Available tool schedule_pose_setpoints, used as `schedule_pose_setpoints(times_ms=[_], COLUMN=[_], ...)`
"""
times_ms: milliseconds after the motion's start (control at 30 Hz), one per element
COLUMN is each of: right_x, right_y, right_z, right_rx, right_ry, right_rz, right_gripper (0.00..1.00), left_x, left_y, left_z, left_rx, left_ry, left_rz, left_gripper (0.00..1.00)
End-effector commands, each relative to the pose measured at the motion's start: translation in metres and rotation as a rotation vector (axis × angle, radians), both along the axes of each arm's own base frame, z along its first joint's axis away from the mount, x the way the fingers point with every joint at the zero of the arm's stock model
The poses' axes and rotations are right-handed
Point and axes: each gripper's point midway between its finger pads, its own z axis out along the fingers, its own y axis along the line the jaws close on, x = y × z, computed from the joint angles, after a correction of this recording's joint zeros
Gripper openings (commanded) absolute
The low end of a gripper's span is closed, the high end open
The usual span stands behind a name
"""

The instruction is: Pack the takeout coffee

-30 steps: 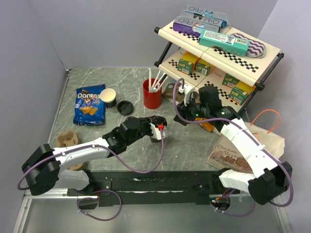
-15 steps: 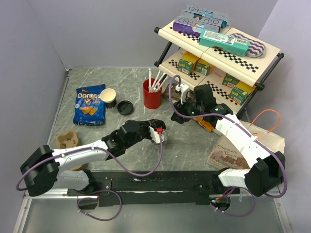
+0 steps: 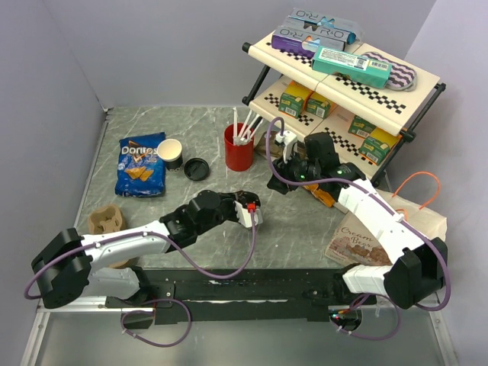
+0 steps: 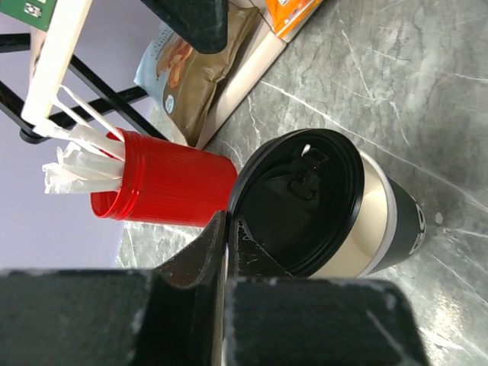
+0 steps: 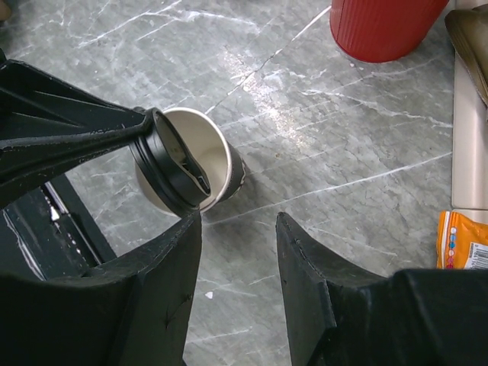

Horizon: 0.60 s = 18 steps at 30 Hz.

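Shifted since a second ago: the right arm's forearm has swung inward, carrying the right end effector (image 3: 278, 183) closer to the red cup (image 3: 239, 149); the left end effector (image 3: 248, 213) has slipped a little toward the near edge.

Top view. Left end effector low over mid-surface (image 3: 191, 130), the task cup mostly hidden under it. Right end effector just beyond, between red cup and rack (image 3: 343, 76). Far left: chip bag (image 3: 139, 164), second cup (image 3: 170, 152) open, loose lid (image 3: 197, 168) beside it.

Left wrist view. Fingers (image 4: 206, 252) closed together on the rim of the lid (image 4: 305, 198). Lid sits at the mouth of the cup (image 4: 381, 221): cream band, dark sleeve, on the surface. Red cup with white straws just behind.

Right wrist view. Right end effector (image 5: 238, 221) open, empty, hovering just short of the cup (image 5: 217, 152). Cup stands upright; lid (image 5: 171, 171) tilted off its mouth, white interior showing. Left finger pinching the lid's edge.
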Motion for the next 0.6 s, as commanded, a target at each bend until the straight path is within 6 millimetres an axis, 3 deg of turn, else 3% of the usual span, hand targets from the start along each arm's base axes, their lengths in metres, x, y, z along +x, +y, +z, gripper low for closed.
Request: schedule_pose_setpoints(times_ms=[0, 167, 367, 567], right_x=[0.003, -0.001, -0.030, -0.033], right_y=[0.003, 0.007, 0.024, 0.025], right_z=[0.006, 0.004, 0.008, -0.002], right_rx=[0.033, 0.044, 0.122, 0.109], right_ry=[-0.019, 0.000, 0.011, 0.014], right_rz=[0.002, 0.032, 0.240, 0.284], right_gripper=[0.51, 0.51, 0.54, 0.56], left_x=[-0.009, -0.013, -0.020, -0.022], left_y=[0.000, 0.000, -0.003, -0.002], left_z=[0.004, 0.003, 0.005, 0.003], left_rx=[-0.027, -0.034, -0.058, -0.057], left_ry=[0.028, 0.059, 0.116, 0.126], left_rz=[-0.012, -0.020, -0.041, -0.040], left_gripper=[0.09, 0.11, 0.10, 0.11])
